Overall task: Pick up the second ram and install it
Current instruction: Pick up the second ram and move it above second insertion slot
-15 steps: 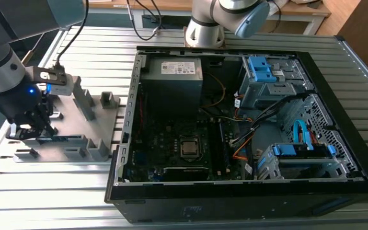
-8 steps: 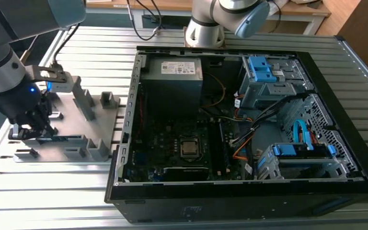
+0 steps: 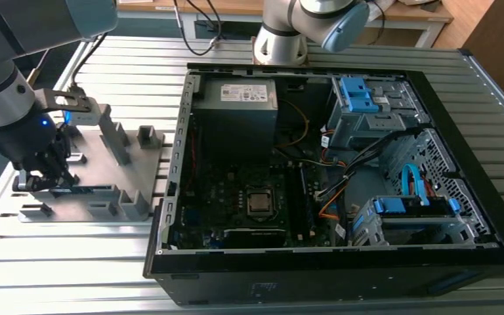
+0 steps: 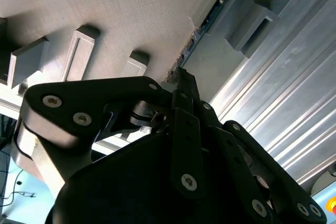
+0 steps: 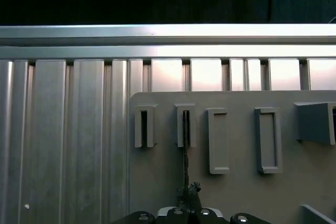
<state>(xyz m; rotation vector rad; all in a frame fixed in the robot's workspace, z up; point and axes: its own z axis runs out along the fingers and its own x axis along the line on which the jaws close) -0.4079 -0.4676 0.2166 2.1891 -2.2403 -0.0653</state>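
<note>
Slatted aluminium table (image 3: 129,59), open computer case (image 3: 322,279) dead centre, and at nine o'clock of it in the exterior view sits the grey fixture plate (image 3: 147,167). Down on that plate goes the gripper (image 3: 50,185), its jaws drawn in narrow and, by the look of it, pinching the second ram (image 3: 77,191). The stick stands on edge in slotted blocks, thin faces offered up: that's why the claw comes straight down. It hasn't left the fixture. Neighbouring raised blocks (image 5: 268,140) crowd the grasp. Over in the case, loose cables (image 3: 357,157) drape at three o'clock of the motherboard (image 3: 234,190).
</note>
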